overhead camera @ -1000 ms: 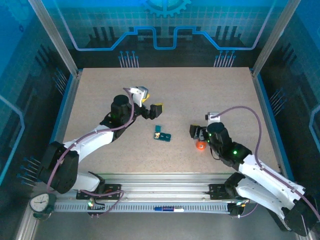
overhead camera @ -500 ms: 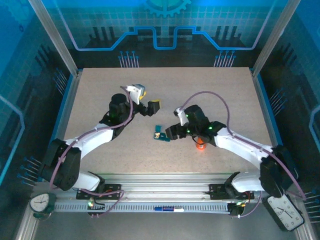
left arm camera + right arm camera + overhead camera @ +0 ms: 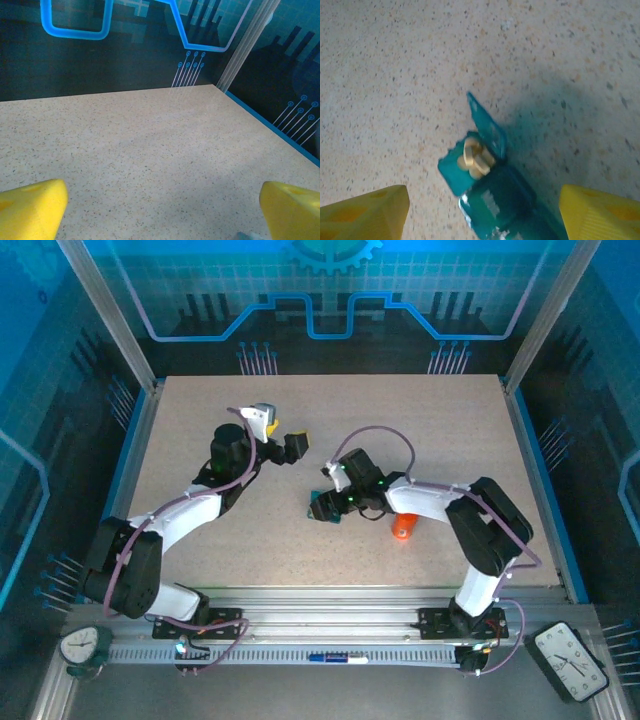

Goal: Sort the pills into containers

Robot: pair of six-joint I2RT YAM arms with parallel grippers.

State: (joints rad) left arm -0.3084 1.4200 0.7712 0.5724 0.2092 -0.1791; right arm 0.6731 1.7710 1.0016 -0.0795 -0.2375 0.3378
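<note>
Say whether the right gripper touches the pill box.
Cannot tell. The right wrist view shows the pill box between the right gripper's open fingers: one stands clear, the other looks close to it at the frame's bottom.

the top external camera sits high above and behind the arms (image 3: 185,512), looking down and forward over the whole table (image 3: 420,440). the left wrist camera rides high, facing across the bare table (image 3: 150,150) toward the far wall (image 3: 100,65) and a corner post (image 3: 245,45), its own yellow fingers (image 3: 30,207) at the bottom corners. the right wrist camera points almost straight down, very near the pill box (image 3: 495,200); the top view shares that pill box (image 3: 322,511).
</note>
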